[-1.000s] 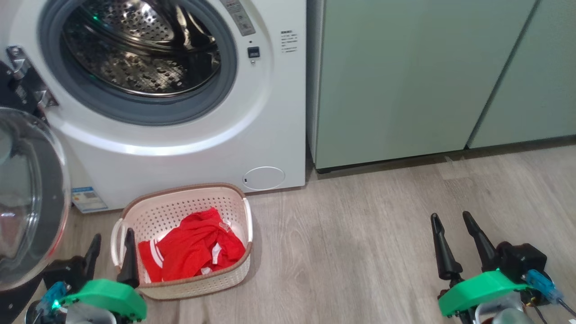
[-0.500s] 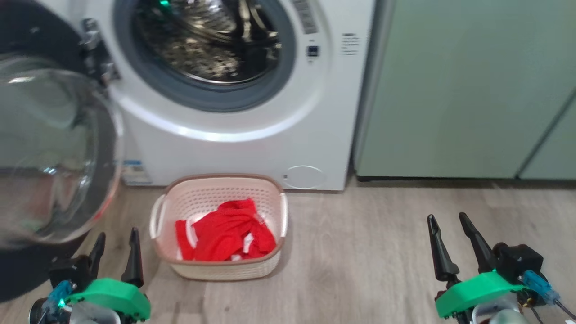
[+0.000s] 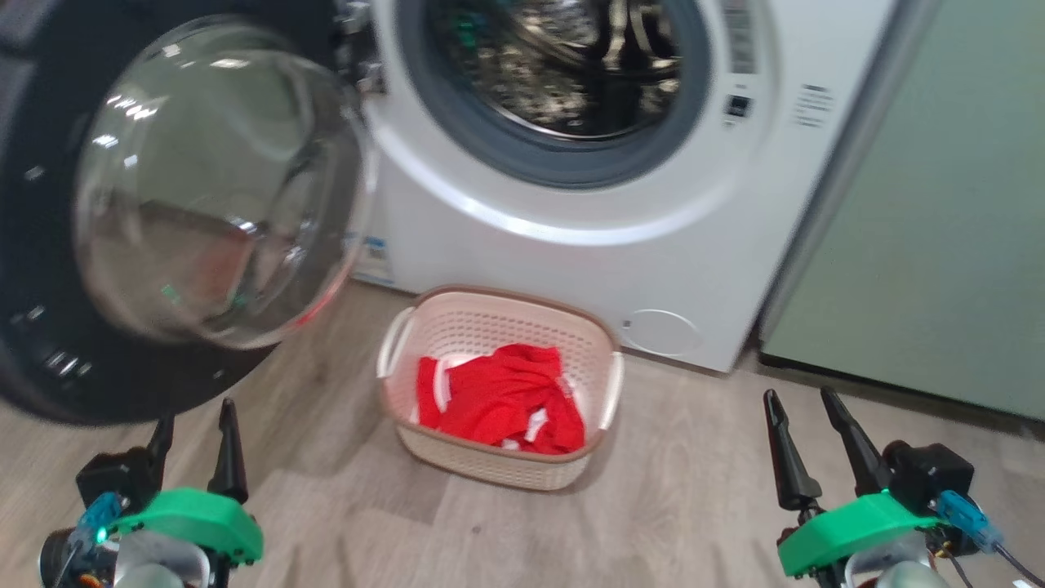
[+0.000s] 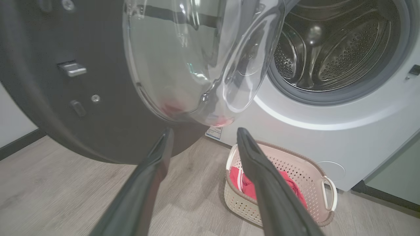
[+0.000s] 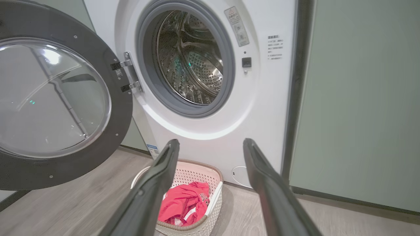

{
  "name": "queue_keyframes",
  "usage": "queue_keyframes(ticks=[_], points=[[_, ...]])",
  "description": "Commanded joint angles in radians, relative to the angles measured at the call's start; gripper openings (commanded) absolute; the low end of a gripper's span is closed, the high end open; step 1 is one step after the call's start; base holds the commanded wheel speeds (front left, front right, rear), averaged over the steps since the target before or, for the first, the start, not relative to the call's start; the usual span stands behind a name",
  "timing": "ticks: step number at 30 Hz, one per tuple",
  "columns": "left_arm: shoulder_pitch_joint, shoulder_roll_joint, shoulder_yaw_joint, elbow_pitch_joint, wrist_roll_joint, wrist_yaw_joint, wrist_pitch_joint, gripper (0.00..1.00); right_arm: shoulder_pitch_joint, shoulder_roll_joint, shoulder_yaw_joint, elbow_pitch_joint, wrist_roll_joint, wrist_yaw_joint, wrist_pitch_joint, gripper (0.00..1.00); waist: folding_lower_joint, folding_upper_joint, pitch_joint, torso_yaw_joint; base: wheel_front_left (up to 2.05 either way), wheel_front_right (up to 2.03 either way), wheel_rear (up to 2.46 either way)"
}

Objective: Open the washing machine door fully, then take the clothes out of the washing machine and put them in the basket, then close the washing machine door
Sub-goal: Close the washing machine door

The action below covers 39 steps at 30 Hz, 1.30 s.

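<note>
I see the washing machine door standing wide open, hinged on the left side of the washing machine, with its glass bowl bulging toward me. The clothes lie bunched inside the basket, which stands on the wood floor just before the machine's bottom front edge, between the door and the small round flap. My left gripper hangs low near the door's lower rim, fingers parted and holding nothing. My right gripper hangs well apart from the basket, over the floor before the pale green cabinet, fingers likewise spread and bare. The perforated drum shows inside the grey gasket.
</note>
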<state>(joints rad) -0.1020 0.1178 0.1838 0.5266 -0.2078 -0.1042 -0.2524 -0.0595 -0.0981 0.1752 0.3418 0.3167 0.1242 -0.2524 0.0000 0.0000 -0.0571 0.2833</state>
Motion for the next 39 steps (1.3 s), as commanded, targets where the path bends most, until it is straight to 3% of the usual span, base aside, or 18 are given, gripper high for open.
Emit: queue_keyframes(ticks=[1, 9, 25, 27, 28, 32, 39], points=[[-0.06, 0.016, 0.034, -0.025, 0.013, 0.004, -0.009, 1.0, -0.038, -0.003, 0.017, -0.03, -0.003, 0.007, -0.009, 1.0, 0.0, 0.0, 0.003, 0.053, 0.0, 0.0, 0.0], [-0.078, 0.02, 0.044, -0.021, 0.025, 0.016, -0.009, 1.0, -0.044, 0.002, 0.012, -0.028, -0.003, 0.007, -0.009, 1.0, 0.0, 0.0, 0.002, 0.168, 0.0, 0.0, 0.0], [-0.053, -0.007, 0.147, -0.094, -0.013, 0.023, -0.009, 1.0, -0.127, -0.01, 0.081, -0.006, 0.011, 0.007, -0.009, 1.0, 0.0, 0.0, 0.055, 0.209, 0.0, 0.0, 0.0], [-0.054, -0.014, 0.17, -0.096, -0.042, 0.017, -0.009, 0.4, -0.126, -0.01, 0.083, -0.006, 0.012, 0.007, -0.009, 1.0, 0.0, 0.0, 0.054, 0.209, 0.0, 0.0, 0.0], [-0.057, -0.016, 0.184, -0.091, -0.06, 0.013, -0.009, 0.0, -0.125, -0.011, 0.083, -0.005, 0.014, 0.007, -0.009, 1.0, 0.0, 0.0, 0.054, 0.208, 0.0, 0.0, 0.0], [-0.088, -0.016, 0.235, -0.054, -0.166, -0.008, -0.008, 0.0, -0.118, -0.011, 0.079, -0.006, 0.016, 0.007, -0.009, 1.0, 0.0, 0.0, 0.052, 0.207, 0.0, 0.0, 0.0], [-0.247, 0.083, 0.362, 0.058, -0.491, -0.025, 0.135, 0.0, -0.091, -0.008, 0.054, -0.01, 0.013, 0.007, -0.009, 1.0, 0.0, 0.0, 0.045, 0.2, 0.0, 0.0, 0.0]])
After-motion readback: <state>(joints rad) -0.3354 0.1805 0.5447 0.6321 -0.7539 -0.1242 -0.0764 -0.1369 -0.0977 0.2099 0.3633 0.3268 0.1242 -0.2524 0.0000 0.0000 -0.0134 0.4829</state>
